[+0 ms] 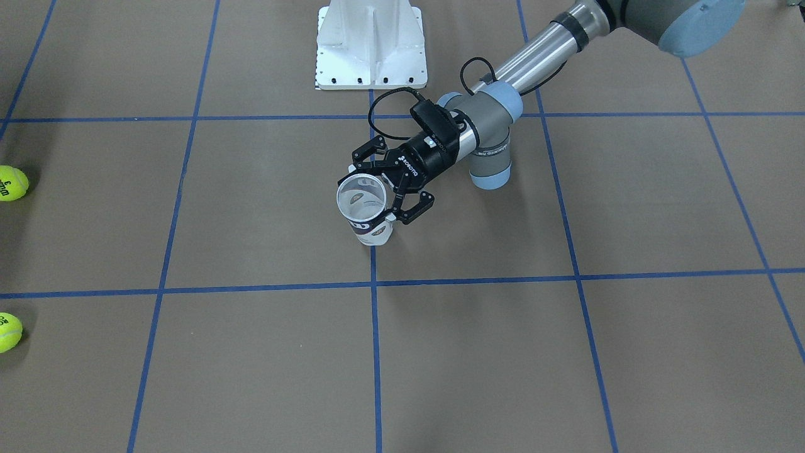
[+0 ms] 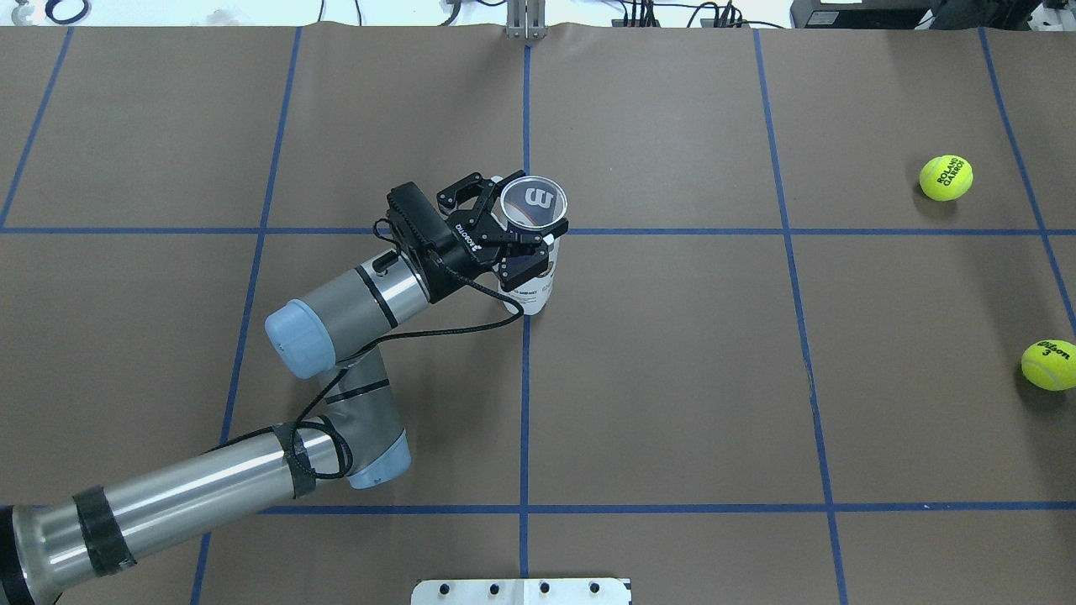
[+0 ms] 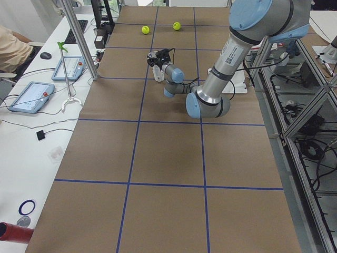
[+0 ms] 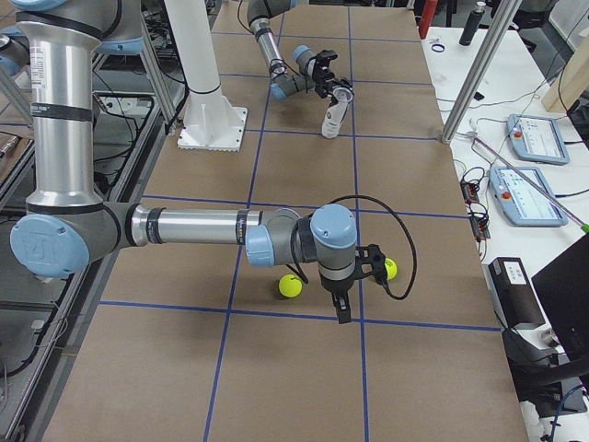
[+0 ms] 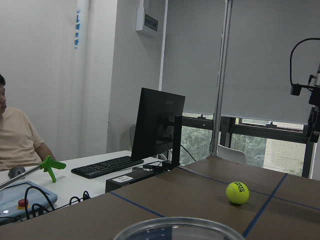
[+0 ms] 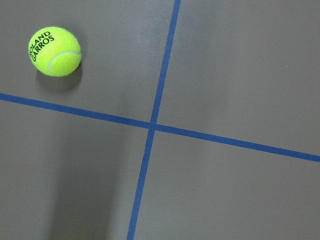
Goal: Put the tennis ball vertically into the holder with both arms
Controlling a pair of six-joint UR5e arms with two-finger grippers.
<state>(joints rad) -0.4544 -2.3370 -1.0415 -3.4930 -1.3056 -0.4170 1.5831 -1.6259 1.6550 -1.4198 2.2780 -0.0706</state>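
Note:
The holder, a clear can with a silver rim and a navy-and-white label, stands upright at the table's middle; it also shows in the overhead view. My left gripper comes in sideways and is opening around the holder just below its rim. The rim fills the bottom edge of the left wrist view. Two yellow tennis balls lie on the table's right end. My right gripper hangs over the table between them. I cannot tell whether it is open or shut. One ball shows in the right wrist view.
The white pedestal base stands at the robot's side of the table. Blue tape lines divide the brown surface. Desks with tablets and a seated person lie beyond the far edge.

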